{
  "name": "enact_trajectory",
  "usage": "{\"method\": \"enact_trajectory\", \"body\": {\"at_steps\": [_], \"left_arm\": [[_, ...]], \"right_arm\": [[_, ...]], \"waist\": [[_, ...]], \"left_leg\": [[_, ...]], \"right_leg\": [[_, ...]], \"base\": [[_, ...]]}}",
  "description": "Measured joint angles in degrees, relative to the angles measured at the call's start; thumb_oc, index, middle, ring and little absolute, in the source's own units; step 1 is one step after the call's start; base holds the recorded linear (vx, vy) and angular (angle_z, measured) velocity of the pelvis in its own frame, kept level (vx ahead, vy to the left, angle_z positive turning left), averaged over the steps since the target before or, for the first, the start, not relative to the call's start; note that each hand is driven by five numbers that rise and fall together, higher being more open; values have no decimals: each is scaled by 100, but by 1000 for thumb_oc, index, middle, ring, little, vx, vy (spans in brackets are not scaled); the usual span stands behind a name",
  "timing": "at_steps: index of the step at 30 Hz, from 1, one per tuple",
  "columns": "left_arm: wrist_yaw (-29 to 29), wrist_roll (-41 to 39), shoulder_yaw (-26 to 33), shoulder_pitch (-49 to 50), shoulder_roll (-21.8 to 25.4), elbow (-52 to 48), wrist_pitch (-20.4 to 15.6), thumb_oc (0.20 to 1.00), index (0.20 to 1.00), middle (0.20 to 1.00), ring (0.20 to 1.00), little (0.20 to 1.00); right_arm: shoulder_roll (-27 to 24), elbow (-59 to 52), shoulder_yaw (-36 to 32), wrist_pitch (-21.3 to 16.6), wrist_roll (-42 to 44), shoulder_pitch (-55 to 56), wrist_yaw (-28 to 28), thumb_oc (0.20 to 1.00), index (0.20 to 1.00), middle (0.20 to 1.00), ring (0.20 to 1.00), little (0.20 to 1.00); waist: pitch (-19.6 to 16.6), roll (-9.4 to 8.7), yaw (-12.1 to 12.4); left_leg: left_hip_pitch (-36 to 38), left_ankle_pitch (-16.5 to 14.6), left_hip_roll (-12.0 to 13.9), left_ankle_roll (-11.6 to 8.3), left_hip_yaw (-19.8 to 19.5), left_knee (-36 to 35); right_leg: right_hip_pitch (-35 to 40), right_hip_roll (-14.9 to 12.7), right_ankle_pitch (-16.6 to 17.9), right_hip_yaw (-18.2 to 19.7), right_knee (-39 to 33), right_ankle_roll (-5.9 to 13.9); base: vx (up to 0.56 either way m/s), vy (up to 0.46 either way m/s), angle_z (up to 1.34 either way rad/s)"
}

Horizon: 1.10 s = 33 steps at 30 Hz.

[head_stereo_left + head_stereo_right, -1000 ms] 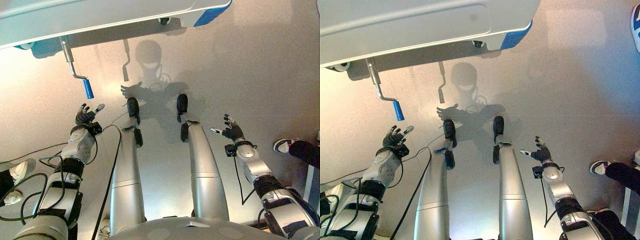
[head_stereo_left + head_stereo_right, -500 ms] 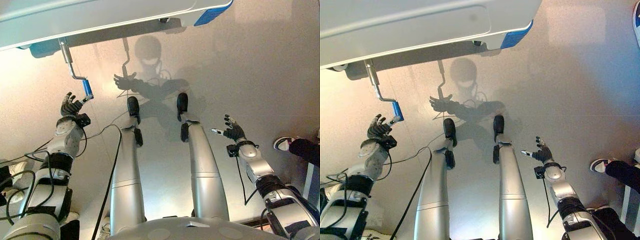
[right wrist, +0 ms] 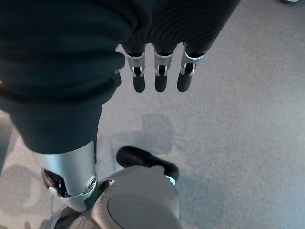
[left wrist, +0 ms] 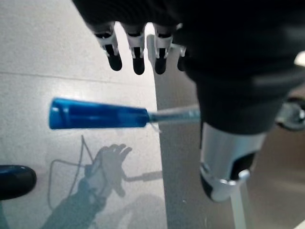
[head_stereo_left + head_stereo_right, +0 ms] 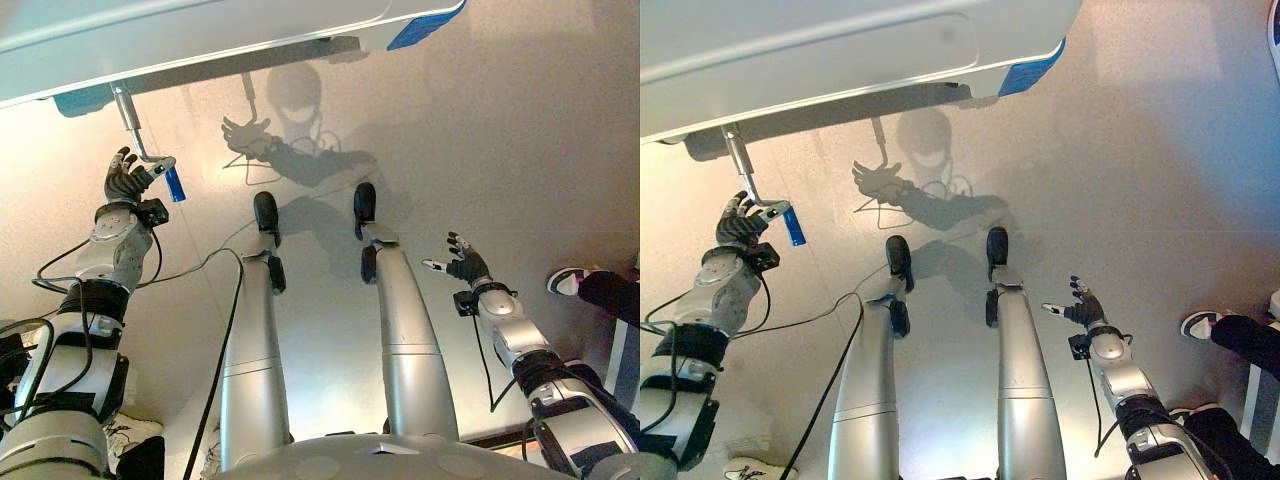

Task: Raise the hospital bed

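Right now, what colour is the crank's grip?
Blue grip on a silver crank; clearest in the left wrist view.

A hospital or care-training room: a white, blue-cornered hospital bed frame (image 5: 200, 40) at 12 o'clock, its metal crank with blue plastic grip (image 5: 175, 184) (at 10 o'clock), bare grey floor (image 5: 500, 150).

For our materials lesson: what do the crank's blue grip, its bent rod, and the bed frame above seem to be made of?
Blue grip: probably smooth plastic, glossy with a light streak.
Bent rod: likely bare metal, silvery and shiny.
Bed frame: looks like moulded pale plastic with rounded edges, though painted metal is possible.
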Motion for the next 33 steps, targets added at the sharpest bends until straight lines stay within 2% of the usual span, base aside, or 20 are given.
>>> {"method": "enact_trajectory", "body": {"at_steps": [12, 19, 25, 33], "left_arm": [[-107, 0, -124, -131, 43, 51, 62, 1000, 1000, 1000, 1000, 1000], [-103, -19, -132, -98, -438, 116, 66, 1000, 1000, 1000, 1000, 1000], [-93, -383, -156, -114, -784, 234, 71, 1000, 1000, 1000, 1000, 1000], [-106, -384, -249, -113, -879, 371, 187, 1000, 1000, 1000, 1000, 1000]], "right_arm": [[-5, -69, 2, 1, 0, 10, 11, 1000, 1000, 1000, 1000, 1000], [-6, -150, 2, 4, 0, 37, 1, 1000, 1000, 1000, 1000, 1000], [-7, -293, 3, 10, 2, 46, -18, 1000, 1000, 1000, 1000, 1000], [-7, -302, 3, 18, 1, 48, -62, 1000, 1000, 1000, 1000, 1000]], "waist": [[13, 2, -102], [13, 2, -137], [13, 2, -158], [13, 2, -170]], "left_leg": [[-75, -149, 10, 25, 8, 248], [-150, -201, 8, 14, 8, 346], [-254, -214, 22, 12, 8, 449], [-254, -226, 37, 13, 2, 503]], "right_leg": [[-77, 49, -5, 94, 116, 5], [-159, 65, -25, 125, 188, 44], [-261, 85, -24, 137, 266, 44], [-261, 110, -24, 145, 303, 44]], "base": [[8, -14, -4], [0, -5, 0], [-10, -28, -2], [0, 0, 0]]}}
